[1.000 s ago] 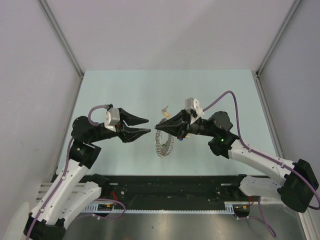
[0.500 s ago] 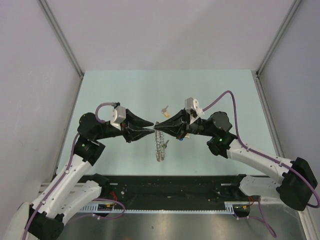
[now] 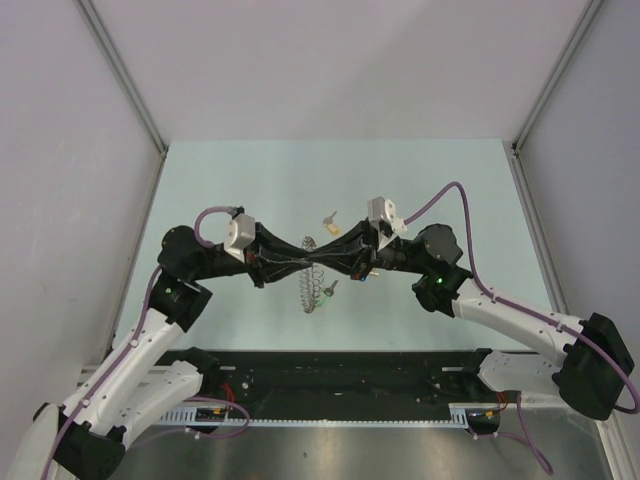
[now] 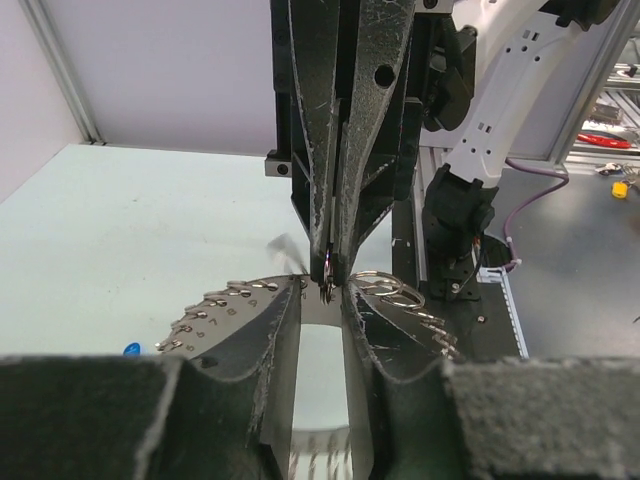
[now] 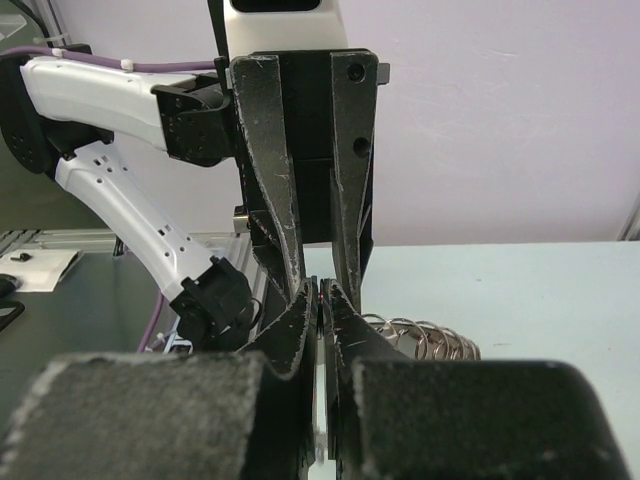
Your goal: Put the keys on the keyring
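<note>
Keyring (image 3: 310, 290): left hand (image 3: 303, 258) now meets right hand (image 3: 322, 257).

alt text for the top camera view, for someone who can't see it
The left gripper and right gripper meet tip to tip above a pale green table, with the keyring dangling where they meet. A yellow-tagged key lies on the table just beyond.

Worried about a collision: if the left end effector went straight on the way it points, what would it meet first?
Probably the keyring, pinched in the right end effector, whose tips face it almost touching.
</note>
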You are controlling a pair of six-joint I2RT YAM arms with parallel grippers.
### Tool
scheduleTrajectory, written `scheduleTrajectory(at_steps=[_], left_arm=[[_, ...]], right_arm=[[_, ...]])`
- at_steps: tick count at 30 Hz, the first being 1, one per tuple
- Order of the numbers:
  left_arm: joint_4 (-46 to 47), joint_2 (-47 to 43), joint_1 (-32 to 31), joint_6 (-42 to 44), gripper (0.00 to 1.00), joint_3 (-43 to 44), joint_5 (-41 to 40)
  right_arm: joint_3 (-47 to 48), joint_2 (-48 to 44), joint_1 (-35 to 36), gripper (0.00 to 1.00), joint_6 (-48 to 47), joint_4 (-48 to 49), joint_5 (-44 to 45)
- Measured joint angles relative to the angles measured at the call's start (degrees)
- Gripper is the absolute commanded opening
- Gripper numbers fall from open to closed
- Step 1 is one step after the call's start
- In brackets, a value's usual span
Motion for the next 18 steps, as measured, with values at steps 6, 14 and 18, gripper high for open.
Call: scheduleTrajectory(at_steps=[6, 14, 18], left_arm=[[-0.7, 0.1, -0.2, 0.0, 0.17, 0.0, 0.0], [-1.7, 0.1, -0.5, 0.5, 0.04, 0.0, -0.1], [-2.1, 0.2, -0.5, 0.5, 0.0, 0.0, -0.1]], right_arm=[[0.0, 0.4, 0.2, 0.0, -0.2, 0.1, 0.3], [0.0, 0.6, 0.4, 0.0, -0.2, 0.0, 0.5], [0.0, 0.8, 0.4, 0.0, -0.9, 0.0, 0.5]])
